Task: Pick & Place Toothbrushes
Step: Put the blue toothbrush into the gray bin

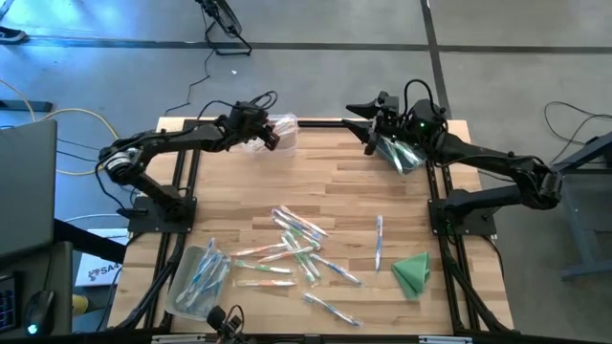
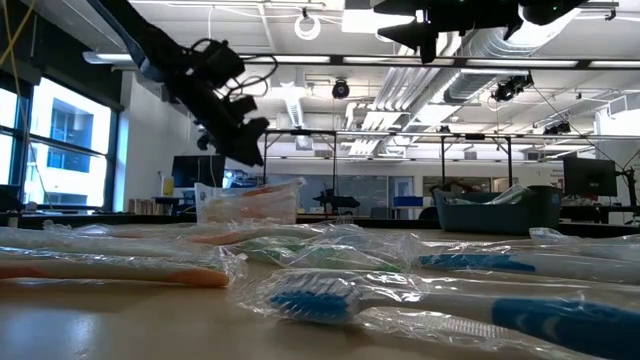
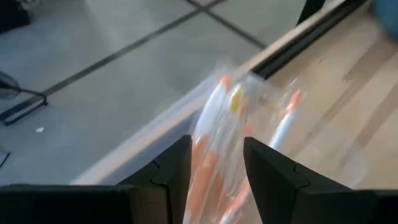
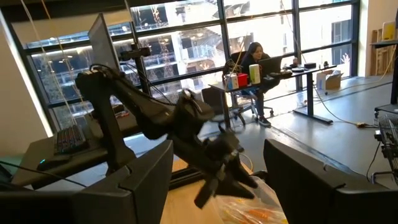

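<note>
While the left gripper (image 1: pixel 271 137) hangs over the clear bin (image 1: pixel 280 131) at the table's (image 1: pixel 287 182) far-left edge, its jaws stand spread, with orange-handled toothbrushes (image 3: pixel 219 149) in crinkled wrap showing between and beyond them in the left wrist view. Whether the wrap is fully free of the fingers (image 3: pixel 174 165) cannot be told. Risk one: a wrapper snagged on a finger could be dragged back out when the arm lifts (the film looks light and clingy). Risk two: the bin sits at the very edge of the table, so a nudge from the wrist could tip it or push it off toward the floor.

Across the table, the right gripper (image 1: pixel 371 129) waits above the blue-grey bin (image 1: pixel 405 153) at the far-right corner, jaws spread and empty. Both arms reach toward the far centre, and the right wrist view shows the left arm close ahead; simultaneous travel could bring them into contact.

Most toothbrushes (image 1: pixel 292 248) remain scattered mid-table, overlapping one another, with a near-left tray (image 1: pixel 196 279) holding several and one lone brush (image 1: pixel 379 239) beside the folded green cloth (image 1: pixel 413 273). Overlap invites double picks, and slippery wrap invites slipping in transit.
</note>
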### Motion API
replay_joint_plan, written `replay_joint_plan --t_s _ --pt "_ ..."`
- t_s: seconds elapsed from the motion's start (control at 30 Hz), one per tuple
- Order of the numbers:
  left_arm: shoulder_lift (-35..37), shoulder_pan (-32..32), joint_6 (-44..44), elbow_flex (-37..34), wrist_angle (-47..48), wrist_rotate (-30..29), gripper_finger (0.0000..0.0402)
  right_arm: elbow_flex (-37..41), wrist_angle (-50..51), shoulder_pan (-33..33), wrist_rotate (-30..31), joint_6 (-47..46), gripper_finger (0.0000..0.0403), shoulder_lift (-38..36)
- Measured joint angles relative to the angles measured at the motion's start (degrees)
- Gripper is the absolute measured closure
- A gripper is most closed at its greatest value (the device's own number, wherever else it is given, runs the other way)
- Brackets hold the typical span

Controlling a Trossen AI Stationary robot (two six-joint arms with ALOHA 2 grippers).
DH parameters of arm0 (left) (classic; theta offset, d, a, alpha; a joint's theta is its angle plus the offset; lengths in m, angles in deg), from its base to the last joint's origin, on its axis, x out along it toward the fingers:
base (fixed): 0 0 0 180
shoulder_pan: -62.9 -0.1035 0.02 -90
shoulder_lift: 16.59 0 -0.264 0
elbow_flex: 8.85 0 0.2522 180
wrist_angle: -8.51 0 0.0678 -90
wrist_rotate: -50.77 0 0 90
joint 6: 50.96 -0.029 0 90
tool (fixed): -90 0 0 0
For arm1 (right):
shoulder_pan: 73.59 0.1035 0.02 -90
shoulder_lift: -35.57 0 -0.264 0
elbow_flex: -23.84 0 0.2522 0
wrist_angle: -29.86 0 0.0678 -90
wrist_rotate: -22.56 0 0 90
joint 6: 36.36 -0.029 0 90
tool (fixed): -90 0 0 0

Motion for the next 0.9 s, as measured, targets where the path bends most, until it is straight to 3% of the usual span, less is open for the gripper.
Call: replay_joint_plan --t_s 0.47,0.9 --pt "14.36 4.75 0.02 0.02 3.32 4.83 0.0259 0.00 2.02 -0.02 0.04 -2.58 0.0159 0.00" --pt "16.98 9.15 0.11 0.02 4.35 5.62 0.0259 0.00 27.72 2.38 -0.09 -21.32 0.0159 0.00"
